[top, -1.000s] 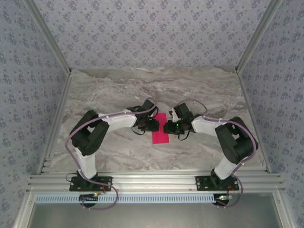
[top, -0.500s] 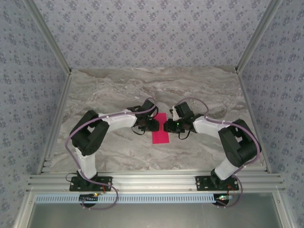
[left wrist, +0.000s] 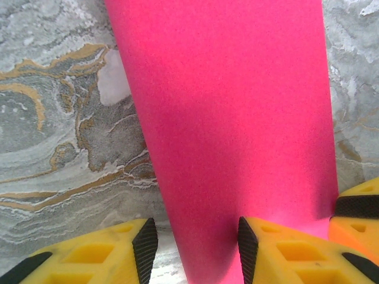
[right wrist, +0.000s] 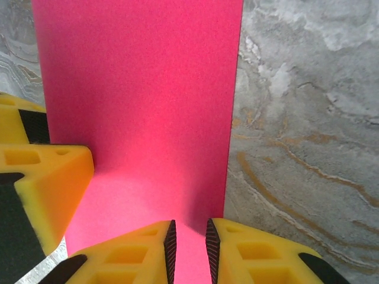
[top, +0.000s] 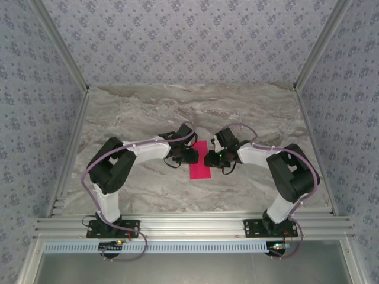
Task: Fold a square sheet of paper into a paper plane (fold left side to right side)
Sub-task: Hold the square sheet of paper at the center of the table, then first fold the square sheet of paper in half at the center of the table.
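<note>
left pincer [left wrist: 194,245] released astride folded magenta-pink paper sheet [left wrist: 225,118] edge; right pincer [right wrist: 189,242] near-clenched, grasping nothing; near opposite edge.

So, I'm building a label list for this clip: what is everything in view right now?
paper: one, bright pink, narrow folded strip, flat at the table's middle between the grippers
table: one, grey-brown marble pattern, under everything
walls: three, blue-grey flowered, at the back and both sides
frame rails: several, silver metal, along the near edge and up the corners
cables: purple, one along each arm
left arm: one, black and white, base at the near edge
right arm: one, black and white, base at the near edge
left gripper: one, yellow with black pads, jaws apart across one paper edge
right gripper: one, same colours, jaws slightly apart at the opposite edge
</note>
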### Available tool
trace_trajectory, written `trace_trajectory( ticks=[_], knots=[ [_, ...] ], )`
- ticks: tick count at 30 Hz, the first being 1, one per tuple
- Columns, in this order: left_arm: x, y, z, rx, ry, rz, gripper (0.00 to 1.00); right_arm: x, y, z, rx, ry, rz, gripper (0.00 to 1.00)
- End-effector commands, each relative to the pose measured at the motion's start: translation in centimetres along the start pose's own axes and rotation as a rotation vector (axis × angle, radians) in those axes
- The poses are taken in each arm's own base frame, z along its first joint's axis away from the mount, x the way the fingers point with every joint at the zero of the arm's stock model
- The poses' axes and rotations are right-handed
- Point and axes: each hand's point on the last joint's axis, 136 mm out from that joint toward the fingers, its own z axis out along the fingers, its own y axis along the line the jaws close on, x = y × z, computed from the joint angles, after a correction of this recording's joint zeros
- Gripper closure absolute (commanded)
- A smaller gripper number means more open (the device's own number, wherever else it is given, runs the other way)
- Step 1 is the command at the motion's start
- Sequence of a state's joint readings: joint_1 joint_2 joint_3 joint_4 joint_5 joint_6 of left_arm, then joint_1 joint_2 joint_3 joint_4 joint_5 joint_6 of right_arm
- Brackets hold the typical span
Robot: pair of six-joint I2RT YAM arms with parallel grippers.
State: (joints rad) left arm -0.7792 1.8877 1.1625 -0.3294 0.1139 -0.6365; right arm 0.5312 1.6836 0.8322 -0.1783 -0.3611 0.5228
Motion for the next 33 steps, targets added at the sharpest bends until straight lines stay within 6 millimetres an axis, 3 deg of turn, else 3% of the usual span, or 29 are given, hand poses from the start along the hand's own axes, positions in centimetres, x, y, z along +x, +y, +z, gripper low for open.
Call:
trace_trajectory(
  ticks=[1, 11, 16, 24, 29, 33],
  knots=[
    [1.1, 1.4, 0.4, -0.064, 0.034, -0.002, 0.55, 1.8, -2.6, 0.7, 0.122, 0.078, 0.014, 0.74],
    [-1.9, -0.3, -6.2, -0.028, -0.103, 0.035, 0.42, 3.0, -4.4, 1.4, 0.190, 0.126, 0.032, 0.74],
    [-2.1, -2.0, -8.4, 0.084, -0.164, 0.037, 0.44, 3.1, -4.5, 1.6, 0.193, 0.132, 0.033, 0.75],
    [-1.4, -6.8, -6.7, 0.366, -0.100, 0.033, 0.62, 3.0, -4.3, 1.6, 0.194, 0.133, 0.031, 0.75],
    [-1.0, -6.9, -4.3, 0.366, -0.057, 0.023, 0.66, 3.1, -4.4, 1.5, 0.201, 0.136, 0.031, 0.75],
    [-0.5, -5.3, -2.5, 0.290, -0.033, 0.006, 0.66, 3.1, -4.4, 1.5, 0.209, 0.138, 0.025, 0.75]
  ],
)
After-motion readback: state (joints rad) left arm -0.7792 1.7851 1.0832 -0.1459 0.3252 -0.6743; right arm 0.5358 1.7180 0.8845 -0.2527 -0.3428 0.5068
